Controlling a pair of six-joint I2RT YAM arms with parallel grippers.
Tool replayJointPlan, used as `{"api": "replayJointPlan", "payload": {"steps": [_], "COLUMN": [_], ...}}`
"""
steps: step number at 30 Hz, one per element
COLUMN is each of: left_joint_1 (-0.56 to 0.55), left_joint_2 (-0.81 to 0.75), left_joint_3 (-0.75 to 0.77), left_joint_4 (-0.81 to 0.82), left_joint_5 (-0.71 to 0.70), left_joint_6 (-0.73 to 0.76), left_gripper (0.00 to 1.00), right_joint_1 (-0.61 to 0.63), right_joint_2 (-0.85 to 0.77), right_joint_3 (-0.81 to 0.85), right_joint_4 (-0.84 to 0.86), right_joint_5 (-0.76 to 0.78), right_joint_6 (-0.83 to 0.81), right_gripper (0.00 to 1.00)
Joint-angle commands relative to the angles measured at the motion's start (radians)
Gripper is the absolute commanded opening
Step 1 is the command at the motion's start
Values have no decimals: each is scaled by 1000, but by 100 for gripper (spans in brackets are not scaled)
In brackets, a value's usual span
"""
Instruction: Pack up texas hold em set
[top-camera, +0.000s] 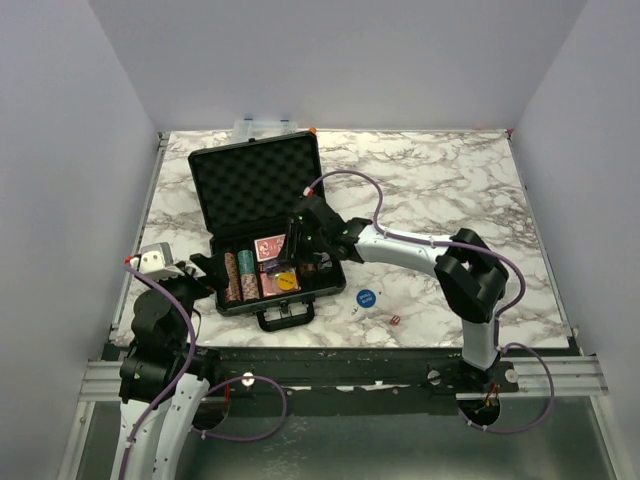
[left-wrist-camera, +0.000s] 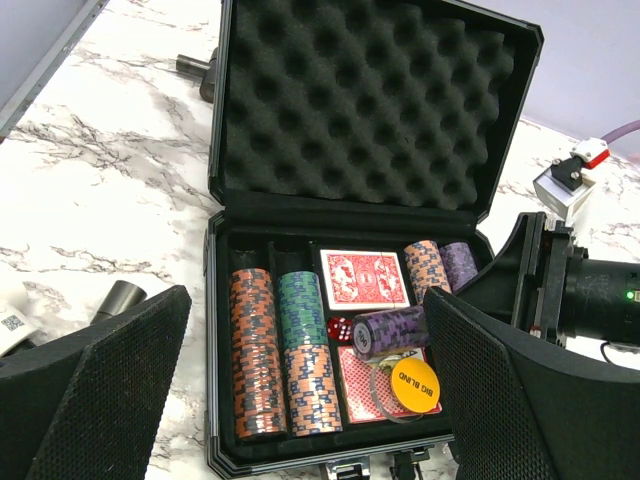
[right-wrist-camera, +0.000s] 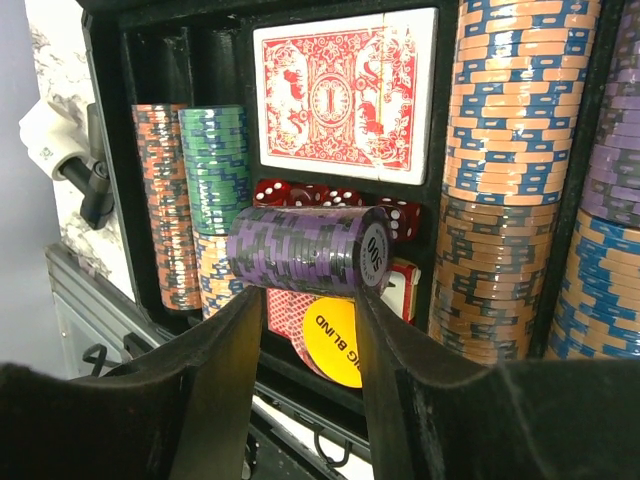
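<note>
at the open briefcase | right gripper fingers stood apart, near purple chip stack | left gripper fingers stood wide apart

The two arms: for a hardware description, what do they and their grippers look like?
The left arm and right arm have white links, black joints and purple cables. The left gripper and right gripper are black, the left with broad wedge fingers faced in fine texture, the right with slim, tapered fingers. A white box sits on the left wrist.

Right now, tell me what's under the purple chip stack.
A red-backed card deck and a yellow Big Blind button show beneath the purple chip stack; whatever else lies under it is covered.
</note>
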Motion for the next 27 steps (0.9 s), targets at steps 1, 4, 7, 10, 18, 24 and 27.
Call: {"api": "replayJointPlan", "payload": {"steps": [1, 4, 7, 10, 18, 24, 27], "left_joint_1": [-3, -2, -2, -3, -3, -2, -3], "left_joint_2": [-3, -3, -2, -1, 7, 15, 20], "left_joint_3": [-8, -8, -8, -7, -7, -7, -6], "left_joint_4": [13, 14, 13, 14, 13, 15, 16], "left_joint_5": [13, 12, 11, 12, 13, 18, 19], "left_joint_6": [14, 13, 14, 14, 14, 14, 14], "left_gripper": [99, 99, 99, 99, 99, 99, 99], "right_joint_1": [10, 11, 13, 16, 16, 26, 42], "right_joint_2": [43, 52, 58, 55, 8, -30, -33], "right_joint_3": [12, 11, 12, 16, 30, 32, 48], "right_joint_4": [7, 15, 20, 15, -30, -39, -60], "right_joint_5": [-29, -35, -39, -32, 17, 34, 55], "right_joint_6": [-6, -1, 2, 3, -21, -62, -86], "right_gripper": [45, 45, 45, 45, 46, 68, 82]}}
